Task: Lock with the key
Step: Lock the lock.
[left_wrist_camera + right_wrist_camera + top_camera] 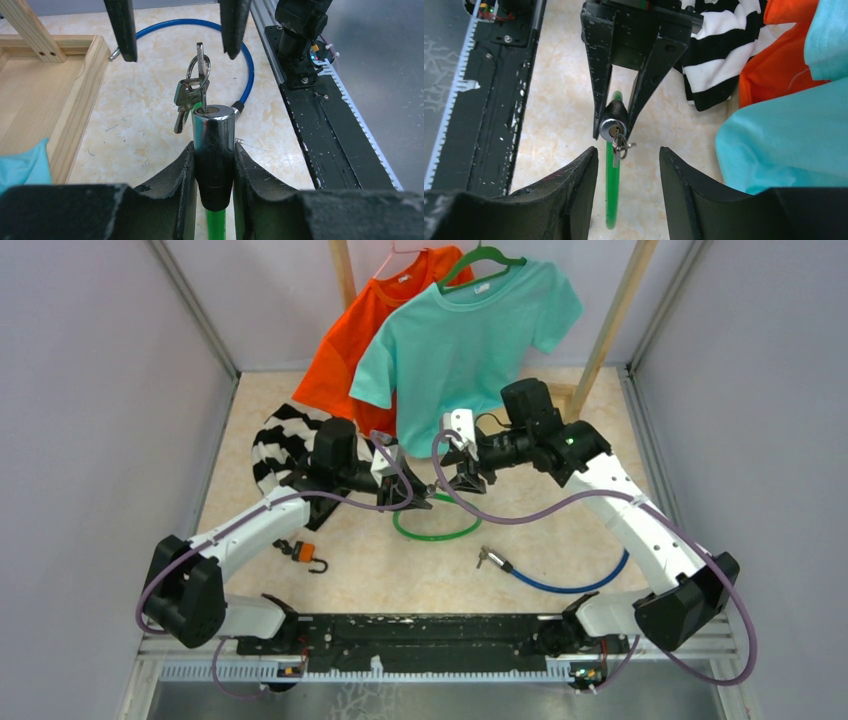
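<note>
Facing each other over the bench's middle, the left gripper is clenched on the green cable's chrome lock cylinder. The cylinder's long axis is aimed at the right gripper, which is spread open. The inserted key is untouched at its tips.

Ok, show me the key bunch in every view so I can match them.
Top external: key bunch tiny, at centre between the two hands.
Left wrist: key bunch at centre, stuck in the silver lock gripped by the left hand.
Right wrist: key bunch at centre, hanging off the lock face, just beyond the open right hand.
Shared landmark: the green cable leaving the lock.
</note>
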Controlling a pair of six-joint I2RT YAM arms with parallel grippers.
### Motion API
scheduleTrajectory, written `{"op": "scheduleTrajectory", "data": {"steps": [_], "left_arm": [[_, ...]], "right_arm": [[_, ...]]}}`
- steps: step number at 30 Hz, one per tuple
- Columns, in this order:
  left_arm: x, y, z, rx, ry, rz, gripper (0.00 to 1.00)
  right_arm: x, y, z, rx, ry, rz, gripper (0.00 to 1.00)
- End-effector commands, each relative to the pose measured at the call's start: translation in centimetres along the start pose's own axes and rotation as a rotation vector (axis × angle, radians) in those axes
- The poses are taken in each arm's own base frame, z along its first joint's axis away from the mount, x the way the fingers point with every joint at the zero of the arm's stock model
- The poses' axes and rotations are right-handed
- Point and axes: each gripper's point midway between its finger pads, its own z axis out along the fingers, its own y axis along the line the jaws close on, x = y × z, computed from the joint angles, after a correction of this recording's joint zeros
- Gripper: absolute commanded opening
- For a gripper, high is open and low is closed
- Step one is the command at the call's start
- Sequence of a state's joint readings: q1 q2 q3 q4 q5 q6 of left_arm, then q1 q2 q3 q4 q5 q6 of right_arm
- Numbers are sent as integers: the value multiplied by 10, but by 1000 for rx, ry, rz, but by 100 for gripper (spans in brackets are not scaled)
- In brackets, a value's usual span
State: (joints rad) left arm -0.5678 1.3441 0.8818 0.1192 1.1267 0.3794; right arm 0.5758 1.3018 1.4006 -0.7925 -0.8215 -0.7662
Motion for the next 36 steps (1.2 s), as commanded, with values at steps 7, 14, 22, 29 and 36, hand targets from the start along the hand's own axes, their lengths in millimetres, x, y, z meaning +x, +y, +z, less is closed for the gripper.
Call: {"op": "scheduleTrajectory", "data": {"steps": [7, 14, 22, 29, 36], "left_arm": [[-4, -9, 0, 31, -7, 6, 0], [-4, -9, 0, 32, -7, 9, 0], [-3, -9, 0, 29, -4, 8, 0], [-4, -5, -2, 0, 3, 20, 0], [-5, 1, -3, -36, 14, 25, 0]], "right_arm": [[-15, 3, 11, -31, -60, 4, 38], [-6, 4, 16, -47, -44, 25, 25], [-13, -4, 7, -16, -19, -24, 0], [-43, -70, -66, 295, -103, -63, 0], [-26, -45, -61, 171, -173, 36, 0]]}}
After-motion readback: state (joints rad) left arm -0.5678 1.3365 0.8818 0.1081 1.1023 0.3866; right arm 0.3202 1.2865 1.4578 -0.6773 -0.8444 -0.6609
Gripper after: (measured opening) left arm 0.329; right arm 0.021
